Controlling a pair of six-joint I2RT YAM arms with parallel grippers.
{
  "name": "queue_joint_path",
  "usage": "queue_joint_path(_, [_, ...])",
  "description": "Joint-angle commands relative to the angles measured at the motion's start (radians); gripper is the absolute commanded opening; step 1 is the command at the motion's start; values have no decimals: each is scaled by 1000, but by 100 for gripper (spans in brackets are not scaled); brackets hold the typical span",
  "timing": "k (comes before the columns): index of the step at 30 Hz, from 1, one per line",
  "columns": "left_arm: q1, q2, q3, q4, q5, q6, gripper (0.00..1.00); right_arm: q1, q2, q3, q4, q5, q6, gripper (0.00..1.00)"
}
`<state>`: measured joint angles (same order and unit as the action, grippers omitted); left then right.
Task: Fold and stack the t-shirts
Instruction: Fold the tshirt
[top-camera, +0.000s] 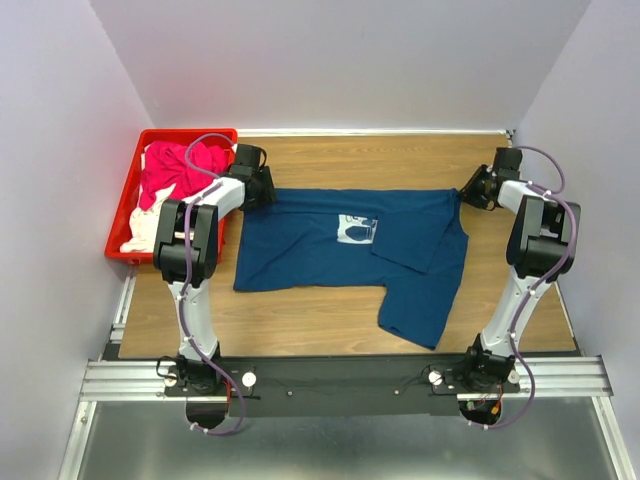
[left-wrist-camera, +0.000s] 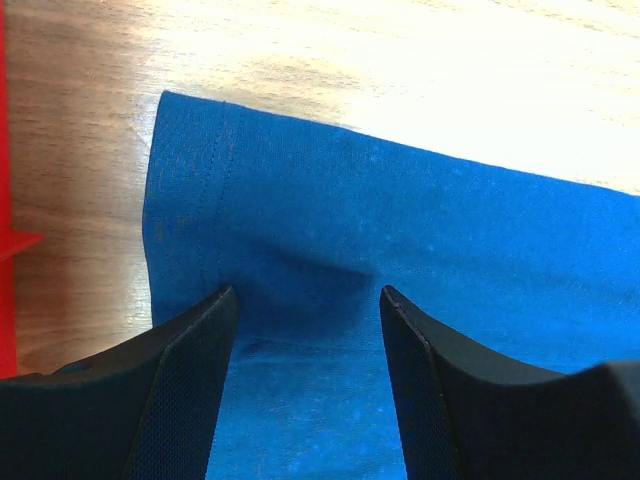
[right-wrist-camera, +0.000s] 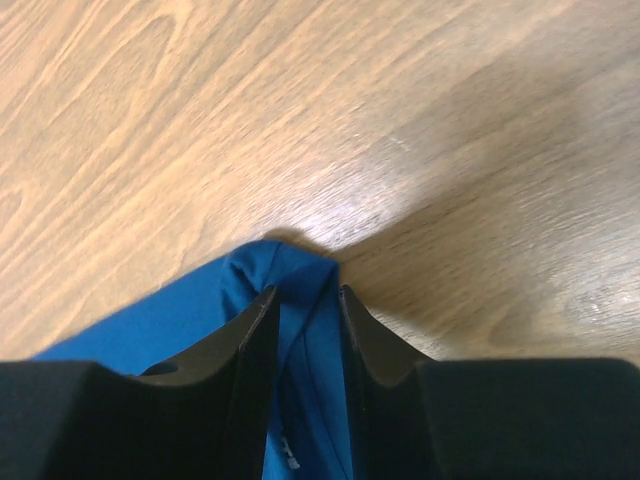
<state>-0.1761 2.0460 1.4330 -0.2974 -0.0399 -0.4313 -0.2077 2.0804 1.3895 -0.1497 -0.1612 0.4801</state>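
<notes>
The navy shirt (top-camera: 300, 260) is lying spread mid-table (top-camera: 300, 322); a pink shirt (top-camera: 170, 170) is sitting in the far-left crate (top-camera: 190, 132). The left gripper (left-wrist-camera: 305, 295) is standing spread over the navy shirt's far-left corner, and the right gripper (right-wrist-camera: 305, 290) is partly open at its far-right corner.

Both arms extended forward, low; left pincer (left-wrist-camera: 305, 292) jaws spread wide; right pincer (right-wrist-camera: 300, 290) partly open at navy t-shirt (right-wrist-camera: 180, 320) corner

wooden table (top-camera: 320, 160), pale lilac walls (top-camera: 350, 60) (plain), metal rail (top-camera: 100, 378)
</notes>
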Motion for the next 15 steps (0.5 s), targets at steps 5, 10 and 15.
queue_joint_path(5, [1, 20, -8, -17, 34, -17, 67, 51, -71, 9, -39, -52, -149, 41])
queue_joint_path(10, [1, 14, -17, -14, 31, -14, 67, 67, -46, 13, -62, -8, -158, 41])
queue_joint_path(15, [1, 17, -19, -11, 34, -15, 67, 68, -16, 14, -68, 43, -161, 37])
